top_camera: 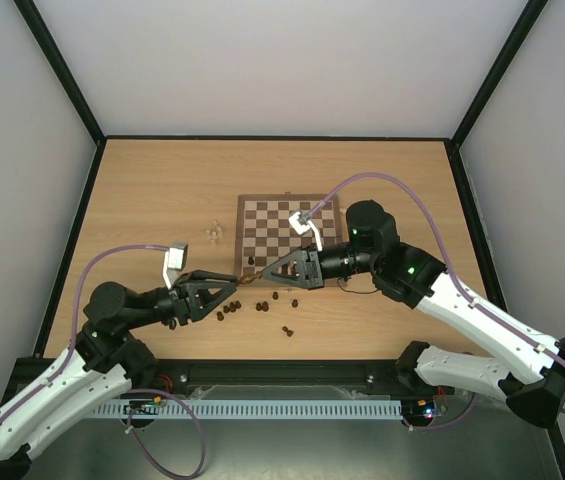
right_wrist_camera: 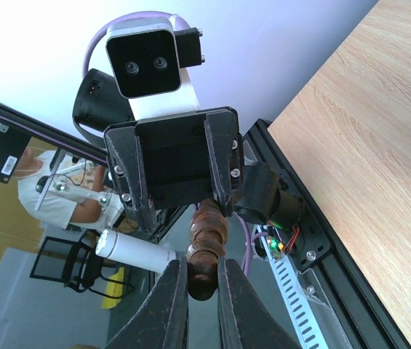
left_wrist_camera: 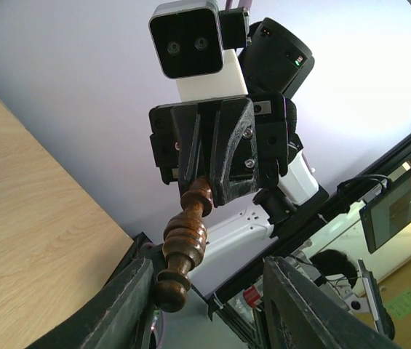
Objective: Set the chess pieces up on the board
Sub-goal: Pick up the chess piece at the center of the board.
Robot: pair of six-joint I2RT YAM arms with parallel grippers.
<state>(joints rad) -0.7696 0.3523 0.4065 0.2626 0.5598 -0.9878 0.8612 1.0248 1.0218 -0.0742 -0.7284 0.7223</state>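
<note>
My right gripper [top_camera: 263, 277] is shut on one end of a dark brown chess piece [top_camera: 249, 281] and holds it in the air, level, near the board's front left corner. In the right wrist view the piece [right_wrist_camera: 206, 233] is pinched between that gripper's [right_wrist_camera: 199, 275] jaws. My left gripper [top_camera: 234, 280] faces it tip to tip. In the left wrist view its [left_wrist_camera: 209, 270] jaws stand wide open around the piece's [left_wrist_camera: 185, 236] other end, which rests against the left finger [left_wrist_camera: 129, 291]. The board [top_camera: 289, 225] lies mid-table, and one dark piece [top_camera: 252, 262] stands on its near left edge.
Several dark pieces [top_camera: 262, 306] lie scattered on the table in front of the board, one [top_camera: 289, 331] nearest the front edge. A few pale pieces [top_camera: 214, 233] sit left of the board. Black frame rails border the table.
</note>
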